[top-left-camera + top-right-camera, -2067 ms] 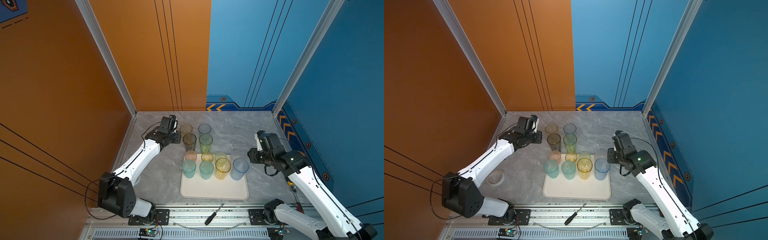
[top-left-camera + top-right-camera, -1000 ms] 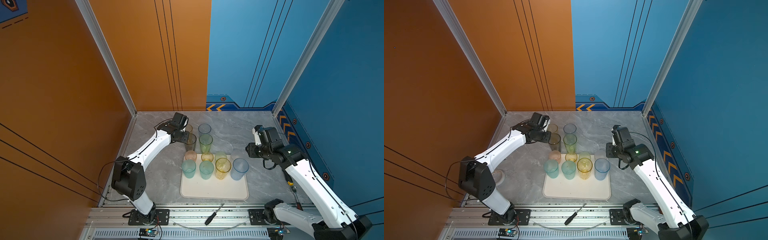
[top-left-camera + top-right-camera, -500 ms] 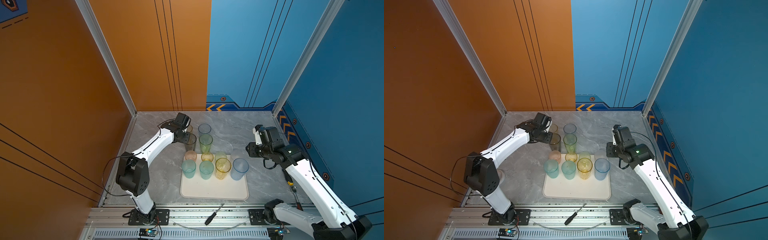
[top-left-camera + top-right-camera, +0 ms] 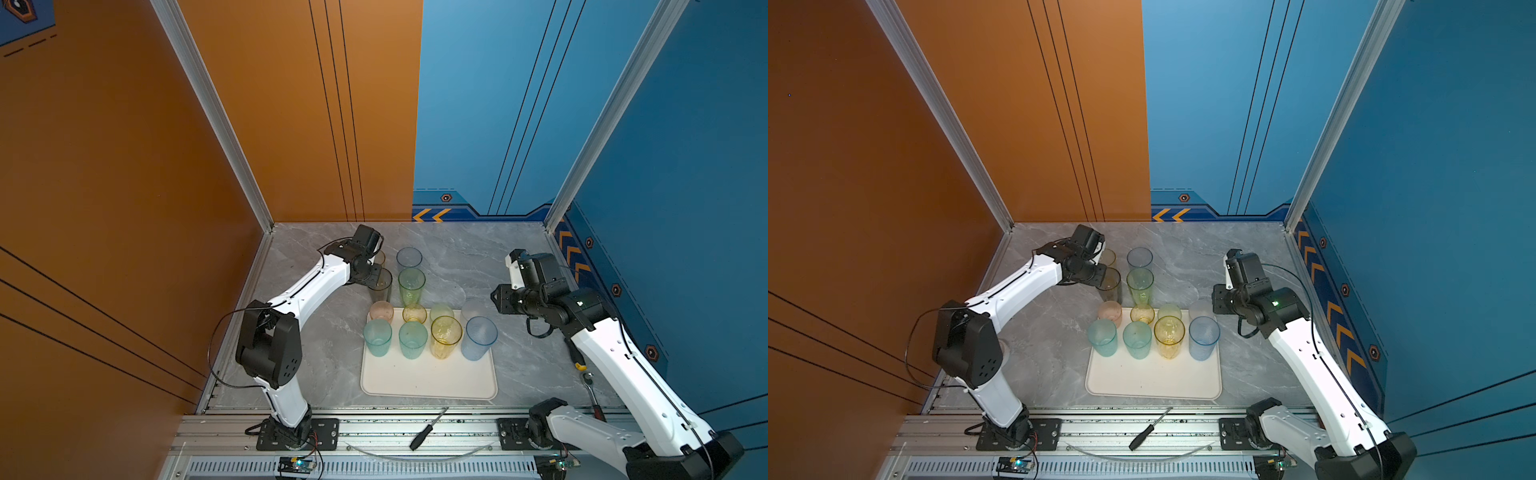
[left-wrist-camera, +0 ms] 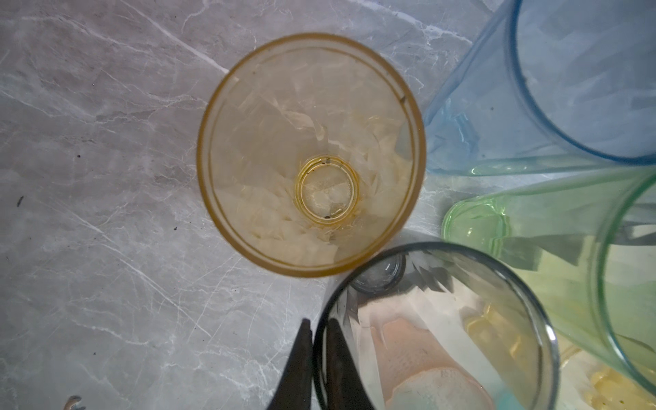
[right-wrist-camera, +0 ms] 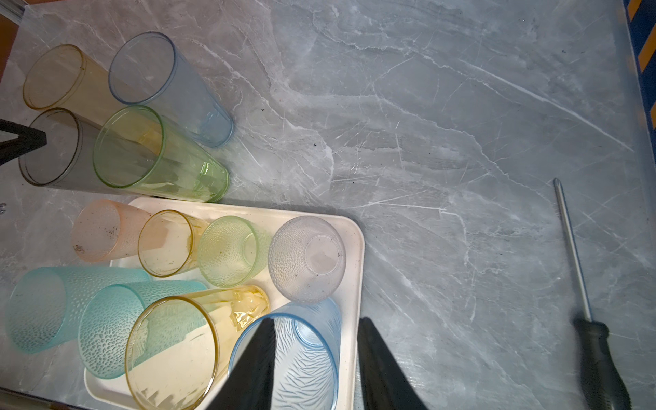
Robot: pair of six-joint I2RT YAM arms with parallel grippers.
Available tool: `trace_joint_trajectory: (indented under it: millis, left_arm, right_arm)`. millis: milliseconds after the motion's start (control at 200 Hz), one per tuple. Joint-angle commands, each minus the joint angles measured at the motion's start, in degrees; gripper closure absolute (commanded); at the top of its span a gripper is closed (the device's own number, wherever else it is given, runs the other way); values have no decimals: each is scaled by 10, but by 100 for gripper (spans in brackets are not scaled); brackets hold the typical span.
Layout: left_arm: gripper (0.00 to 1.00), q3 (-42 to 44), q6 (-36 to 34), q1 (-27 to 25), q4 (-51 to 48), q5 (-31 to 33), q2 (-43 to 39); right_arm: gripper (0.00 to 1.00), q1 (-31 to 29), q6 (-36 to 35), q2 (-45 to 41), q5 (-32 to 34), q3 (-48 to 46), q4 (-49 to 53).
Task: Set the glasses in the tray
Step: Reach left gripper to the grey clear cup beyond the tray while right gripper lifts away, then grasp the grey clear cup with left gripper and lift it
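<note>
My left gripper is shut on the rim of the smoke grey glass, one finger inside and one outside; in both top views this glass stands behind the tray. An amber glass, a blue glass and a tall green glass stand beside it on the table. Several glasses stand in the tray, among them a tall yellow one. My right gripper hangs open above the tray's right edge, over a textured blue glass.
A black-handled screwdriver lies on the front rail. A second screwdriver and a ratchet tool lie on the table at the right. The orange wall is close behind my left arm.
My left gripper has moved right to the grey glass and shut on its rim. The right arm has shifted only slightly, with its jaws unchanged.
</note>
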State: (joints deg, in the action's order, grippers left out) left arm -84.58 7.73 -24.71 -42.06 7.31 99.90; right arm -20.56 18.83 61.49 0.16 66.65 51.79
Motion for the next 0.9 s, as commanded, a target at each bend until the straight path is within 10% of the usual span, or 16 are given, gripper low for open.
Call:
trace_joint_trajectory:
  millis: [0, 896]
  left_arm:
    - [92, -15, -7, -6, -19, 10, 0]
    - [97, -6, -22, -23, -77, -15, -253]
  right_arm:
    - [62, 5, -10, -8, -6, -8, -14]
    - [63, 4, -4, -26, -32, -15, -28]
